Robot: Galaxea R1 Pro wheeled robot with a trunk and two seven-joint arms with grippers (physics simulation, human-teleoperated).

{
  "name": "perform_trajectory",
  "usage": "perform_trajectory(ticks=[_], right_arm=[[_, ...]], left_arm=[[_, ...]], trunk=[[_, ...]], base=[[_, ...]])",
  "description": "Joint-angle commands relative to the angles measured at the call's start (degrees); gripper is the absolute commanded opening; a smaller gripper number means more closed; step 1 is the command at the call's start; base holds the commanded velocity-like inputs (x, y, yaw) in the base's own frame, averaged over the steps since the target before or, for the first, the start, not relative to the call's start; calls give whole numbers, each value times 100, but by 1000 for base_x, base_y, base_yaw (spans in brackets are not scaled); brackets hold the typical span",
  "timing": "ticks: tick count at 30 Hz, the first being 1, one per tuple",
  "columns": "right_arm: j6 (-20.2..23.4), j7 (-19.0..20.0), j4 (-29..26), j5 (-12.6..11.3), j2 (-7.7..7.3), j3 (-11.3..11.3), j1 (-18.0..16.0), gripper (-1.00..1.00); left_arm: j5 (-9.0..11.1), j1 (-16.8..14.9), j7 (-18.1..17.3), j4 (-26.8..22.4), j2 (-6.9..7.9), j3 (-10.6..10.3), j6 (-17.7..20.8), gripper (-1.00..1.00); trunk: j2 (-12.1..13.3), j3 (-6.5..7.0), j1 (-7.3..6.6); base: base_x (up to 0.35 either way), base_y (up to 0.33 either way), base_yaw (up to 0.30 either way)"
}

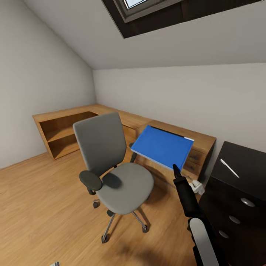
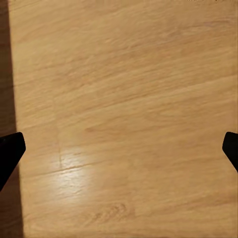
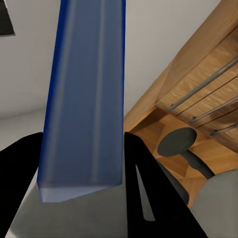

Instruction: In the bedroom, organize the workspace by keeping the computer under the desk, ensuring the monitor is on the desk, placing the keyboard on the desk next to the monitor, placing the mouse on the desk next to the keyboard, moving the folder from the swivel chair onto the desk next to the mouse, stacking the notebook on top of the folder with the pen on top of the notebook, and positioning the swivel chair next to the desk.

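At the left of the head view a wooden shelf unit (image 1: 61,135) sits in the corner; the grey swivel chair (image 1: 118,177) stands at centre with its seat bare. Just right of it the blue folder (image 1: 162,147) hangs tilted above the desk (image 1: 201,140), pinched at its near corner by the right gripper (image 1: 175,169). To land it well, level the folder and lower it flat onto the desk. The right wrist view shows the folder's edge (image 3: 84,99) clamped between the dark jaws. The left wrist view shows wide-spread fingertips (image 2: 10,151) over bare floor (image 2: 124,99), apparently holding nothing.
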Motion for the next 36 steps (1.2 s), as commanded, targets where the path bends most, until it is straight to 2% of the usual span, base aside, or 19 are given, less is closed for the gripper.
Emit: perform_trajectory(ticks=[1, 7, 12, 15, 21, 28, 32, 36], right_arm=[[5, 33, 3, -61, -6, -9, -3, -100], [4, 34, 3, -102, -21, -9, 1, -100], [4, 33, 3, -377, -28, -15, 5, -100], [1, 38, 3, -465, -33, -17, 6, -100], [-33, 7, 18, -511, -11, -12, 6, -100], [-55, 7, 20, -520, -11, -121, 6, -100], [-130, -2, 21, -674, -13, -150, 6, -100], [-142, -250, 20, -723, -11, -320, 6, -100]], left_arm=[[33, -1, 22, -10, 3, -8, 19, 100], [30, -1, 22, -10, 7, -5, 19, 100], [28, -1, 22, -10, 11, -3, 19, 100], [27, -1, 22, -10, 8, -2, 19, 100], [21, -1, 22, -10, 3, -3, 27, 100], [13, -1, 15, 399, -9, -53, 23, 100], [22, -1, 16, 599, -6, -108, -305, 100], [23, -1, 21, 793, -34, -225, -1051, 100]], trunk=[[39, 13, -23], [280, 121, -155], [480, 211, -265], [600, 264, -331], [841, 370, -463], [1122, 455, -616], [1282, 501, -704], [1443, 547, -792]], base=[[0, 0, 0], [0, 0, 0], [0, 0, 0], [0, 0, 0], [0, 0, -9], [0, 0, -170], [0, 0, -183], [0, 0, -184]])
